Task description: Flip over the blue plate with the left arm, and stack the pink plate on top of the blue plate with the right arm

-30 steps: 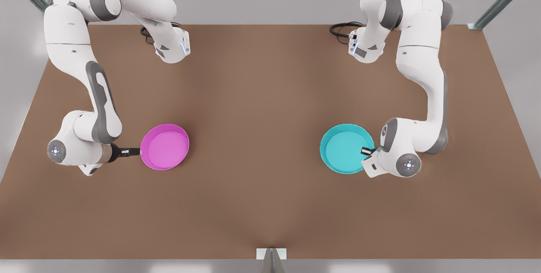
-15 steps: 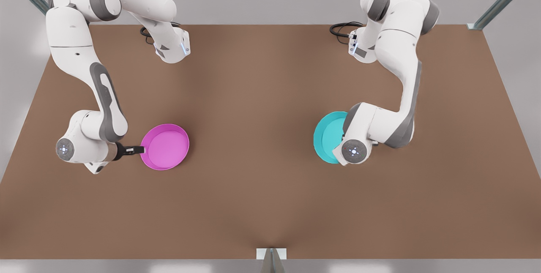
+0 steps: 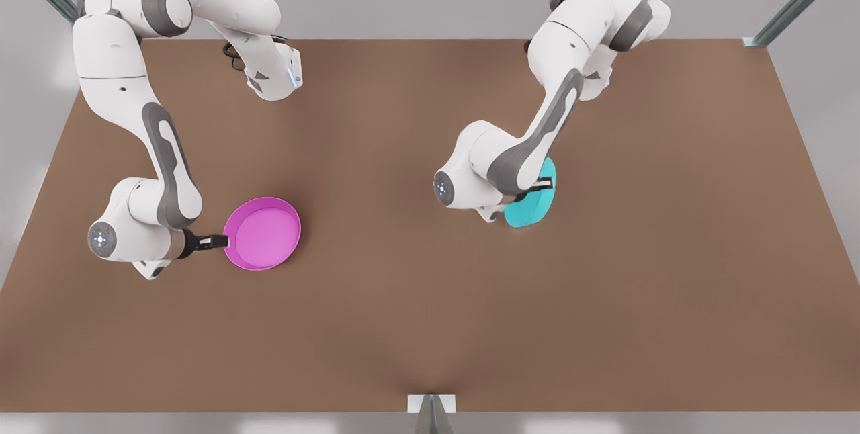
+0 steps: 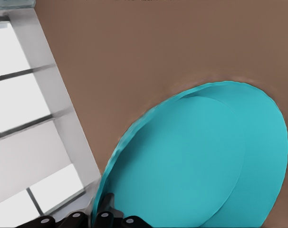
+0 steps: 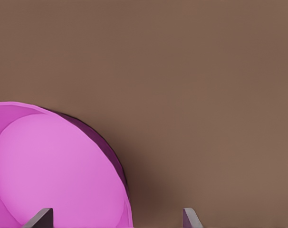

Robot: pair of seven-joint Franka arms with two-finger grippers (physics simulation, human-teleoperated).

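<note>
1. We see the left gripper (image 3: 549,183) on the arm at the front view's right, clamped on the rim of the round shallow cyan-turquoise blue plate (image 3: 532,207); in the left wrist view its dark fingers (image 4: 108,216) pinch the edge of that dish (image 4: 191,161), one on each face.
2. The blue plate is held tilted steeply on edge, clear of lying flat on the brown table (image 3: 416,286); in the front view it reads as a narrow ellipse, partly hidden behind the arm's white forearm, a little towards the front view's right of the table's middle.
3. The right gripper (image 3: 213,241), on the arm at the front view's left, sits level with the table and just beside the edge of the round shallow magenta-pink plate (image 3: 262,233) that lies nearest to it.
4. In the right wrist view its two grey fingertips (image 5: 39,218) stand wide apart, holding nothing; the pink plate's rim runs into the gap between them.
5. The pink plate rests flat on the table, open face up, its lighter inner floor showing; the two plates are well apart.
</note>
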